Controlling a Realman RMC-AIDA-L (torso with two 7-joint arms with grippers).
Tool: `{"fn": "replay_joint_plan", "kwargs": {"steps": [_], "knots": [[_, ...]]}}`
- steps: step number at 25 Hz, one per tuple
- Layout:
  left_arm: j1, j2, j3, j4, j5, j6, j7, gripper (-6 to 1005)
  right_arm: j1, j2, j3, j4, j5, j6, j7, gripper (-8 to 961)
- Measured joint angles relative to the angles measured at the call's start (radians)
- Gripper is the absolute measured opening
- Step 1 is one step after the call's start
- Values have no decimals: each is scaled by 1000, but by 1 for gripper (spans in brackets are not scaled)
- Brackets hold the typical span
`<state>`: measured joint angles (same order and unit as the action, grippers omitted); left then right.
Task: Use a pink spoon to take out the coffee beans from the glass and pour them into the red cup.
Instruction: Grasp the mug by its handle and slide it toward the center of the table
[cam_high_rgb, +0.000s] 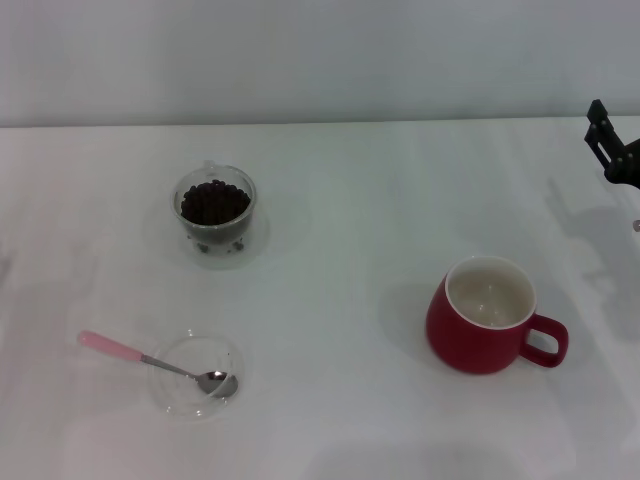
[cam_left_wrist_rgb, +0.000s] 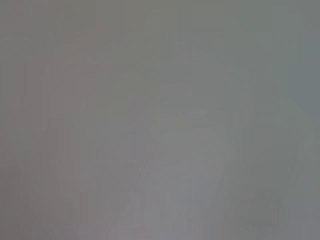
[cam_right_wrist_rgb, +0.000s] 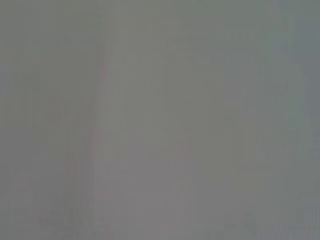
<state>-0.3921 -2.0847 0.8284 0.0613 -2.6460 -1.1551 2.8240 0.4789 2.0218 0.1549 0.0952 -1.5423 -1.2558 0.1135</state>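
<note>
one glass (cam_high_rgb: 214, 208) of coffee beans (cam_high_rgb: 214, 201), one red cup (cam_high_rgb: 489, 317), one pink spoon (cam_high_rgb: 150, 360) in one dish (cam_high_rgb: 178, 392); right hand (cam_high_rgb: 612, 148) at the table (cam_high_rgb: 350, 210) edge, empty, whether open or closed cannot be told.

Glass (cam_high_rgb: 214, 211) far left on table (cam_high_rgb: 350, 200), beans (cam_high_rgb: 214, 201) inside. Dish (cam_high_rgb: 196, 375) nearer, just left of glass line; spoon (cam_high_rgb: 150, 361) bowl in dish, handle out over rim to left. Cup (cam_high_rgb: 484, 317) right, handle to right. Right gripper (cam_high_rgb: 612, 148) at far right edge.
</note>
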Motion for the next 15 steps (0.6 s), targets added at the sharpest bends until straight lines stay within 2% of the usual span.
{"fn": "replay_joint_plan", "kwargs": {"steps": [15], "knots": [[-2,0,0,0,0,0,0,887,-4,-3,-1,-3,-1,-6,0,740]]}}
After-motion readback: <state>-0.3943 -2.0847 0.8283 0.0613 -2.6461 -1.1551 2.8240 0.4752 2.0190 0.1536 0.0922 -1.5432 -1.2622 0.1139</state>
